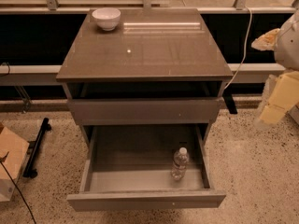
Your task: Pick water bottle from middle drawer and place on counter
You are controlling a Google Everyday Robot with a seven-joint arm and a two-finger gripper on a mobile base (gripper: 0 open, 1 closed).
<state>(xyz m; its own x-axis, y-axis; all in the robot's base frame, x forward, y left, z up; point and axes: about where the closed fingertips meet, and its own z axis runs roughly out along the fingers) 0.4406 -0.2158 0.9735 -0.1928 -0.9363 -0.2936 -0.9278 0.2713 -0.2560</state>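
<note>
The water bottle (179, 164), clear with a white cap, lies in the front right part of the middle drawer (145, 199), which is pulled out wide and shows its grey inside. The counter (145, 50) is the glossy brown-grey top above it. My gripper (273, 107) is a cream-coloured part of the arm at the right edge of the camera view. It hangs beside the cabinet higher than the counter, well apart from the bottle and holding nothing that shows.
A white bowl (106, 18) stands at the counter's back left corner. A white cable (240, 55) hangs behind the cabinet on the right. A cardboard box (9, 164) and a black stand (37, 146) lie on the speckled floor at the left.
</note>
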